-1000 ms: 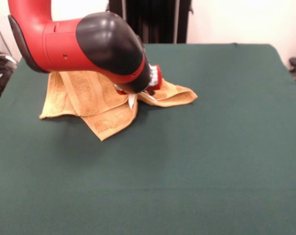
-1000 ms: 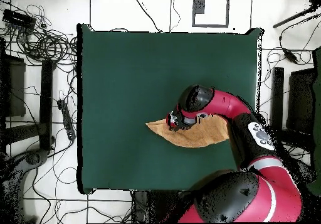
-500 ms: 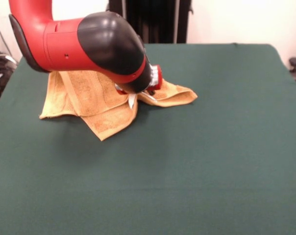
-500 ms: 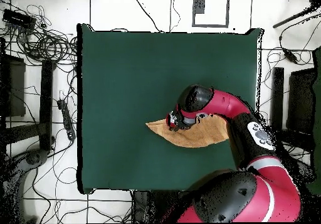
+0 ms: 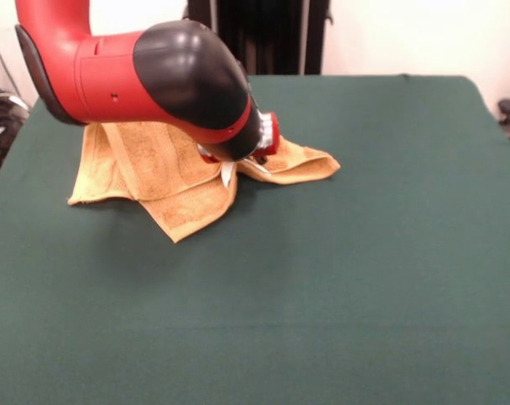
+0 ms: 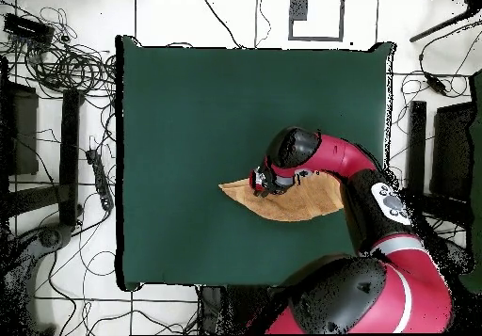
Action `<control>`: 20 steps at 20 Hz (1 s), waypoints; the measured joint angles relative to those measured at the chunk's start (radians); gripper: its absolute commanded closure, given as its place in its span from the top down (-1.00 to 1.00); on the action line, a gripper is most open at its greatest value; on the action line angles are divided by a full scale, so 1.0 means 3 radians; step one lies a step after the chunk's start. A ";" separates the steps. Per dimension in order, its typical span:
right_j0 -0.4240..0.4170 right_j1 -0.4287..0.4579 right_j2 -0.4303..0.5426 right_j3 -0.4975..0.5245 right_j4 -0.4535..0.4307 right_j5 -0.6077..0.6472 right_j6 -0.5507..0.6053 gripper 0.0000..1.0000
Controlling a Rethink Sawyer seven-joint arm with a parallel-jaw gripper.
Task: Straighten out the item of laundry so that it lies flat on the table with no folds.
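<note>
The item of laundry (image 5: 166, 173), a mustard-yellow towel, lies crumpled on the table (image 5: 339, 278) left of centre in the front view. One folded flap points toward the camera and another stretches right. My gripper (image 5: 238, 162) is down on the towel's middle, mostly hidden behind the red and black arm (image 5: 154, 76). In the overhead view the towel (image 6: 297, 203) shows as a pointed wedge at the table's (image 6: 207, 106) right side, with the gripper (image 6: 263, 182) over its left part.
Cables and stands (image 6: 66, 78) lie on the floor to the left of the table in the overhead view. The arm's large links (image 6: 377, 276) cover the table's lower right corner.
Almost nothing: the arm edged very slightly a second ago and has held still since. The towel keeps the same shape and place.
</note>
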 measured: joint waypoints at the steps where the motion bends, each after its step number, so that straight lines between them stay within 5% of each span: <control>1: -0.0001 0.0000 0.0000 0.0000 0.0001 0.0000 0.0000 1.00; 20: -0.0038 0.0004 0.0023 0.0000 0.0006 -0.0003 0.0000 1.00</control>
